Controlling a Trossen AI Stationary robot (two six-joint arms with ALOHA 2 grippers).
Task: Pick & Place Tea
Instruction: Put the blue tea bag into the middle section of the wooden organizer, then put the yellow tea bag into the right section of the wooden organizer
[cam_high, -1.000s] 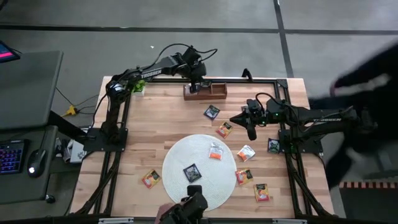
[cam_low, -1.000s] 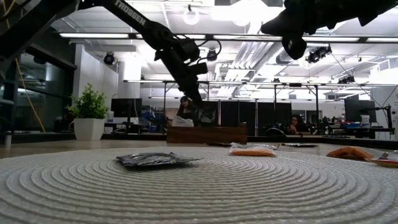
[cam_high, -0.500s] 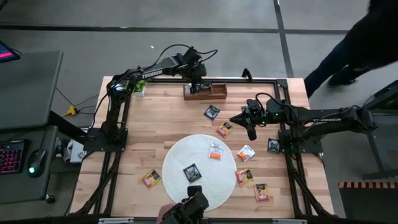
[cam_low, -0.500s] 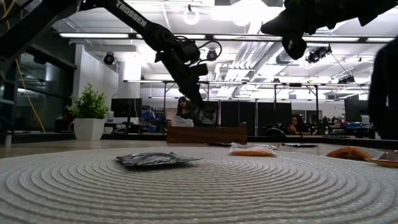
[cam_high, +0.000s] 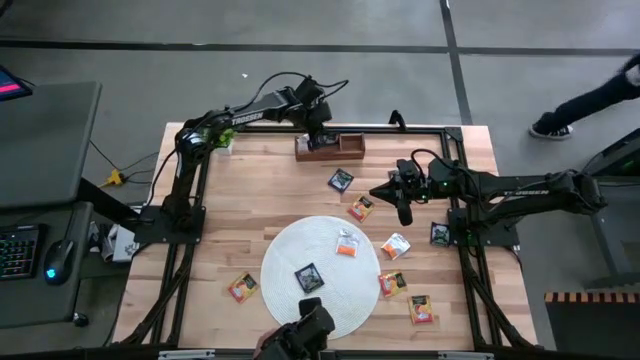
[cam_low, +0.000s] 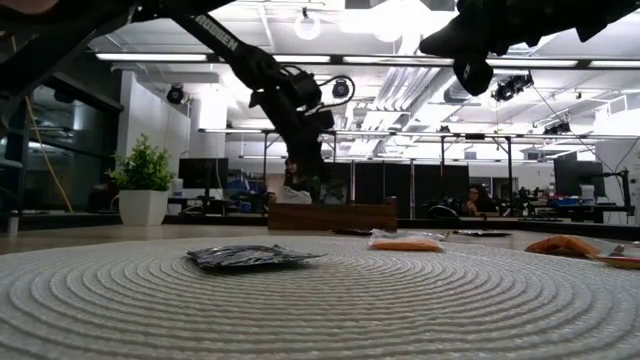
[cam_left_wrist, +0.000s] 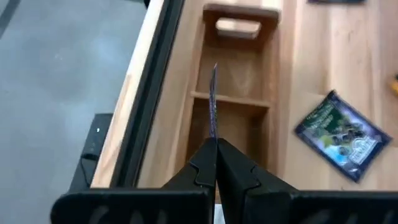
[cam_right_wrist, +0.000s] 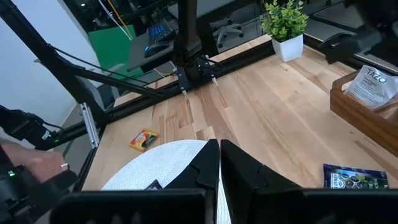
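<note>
My left gripper (cam_high: 318, 136) (cam_low: 308, 180) hangs over the left end of the brown wooden tray (cam_high: 345, 148) at the table's far edge, shut on a tea sachet (cam_left_wrist: 212, 102) that shows edge-on. A white sachet (cam_right_wrist: 375, 84) leans inside the tray. My right gripper (cam_high: 403, 207) (cam_right_wrist: 219, 155) is shut on nothing and hovers above the table, right of a red-orange sachet (cam_high: 360, 208). A black sachet (cam_high: 309, 277) and a white-and-orange one (cam_high: 347, 243) lie flat on the round white mat (cam_high: 285, 250). A black sachet (cam_high: 341, 180) lies near the tray, and others lie scattered. My left gripper pinches the sachet by one edge (cam_left_wrist: 213, 134) between its two fingers, coming from above and pointing down. The sachet hangs below the fingertips, its free edge (cam_left_wrist: 214, 68) over the tray's compartments. Whether it touches the tray I cannot tell.
More sachets lie on the bare wood: (cam_high: 396, 245), (cam_high: 392, 284), (cam_high: 421, 309), (cam_high: 242, 287), and a dark one (cam_high: 439, 233) by the right arm's base. A potted plant (cam_high: 222, 140) stands at the far-left corner. A dark device (cam_high: 305, 335) sits at the near edge.
My left gripper has sunk a little toward the tray with the sachet and tipped more upright. A person beyond the table's right side has walked away. My right gripper has kept still.
</note>
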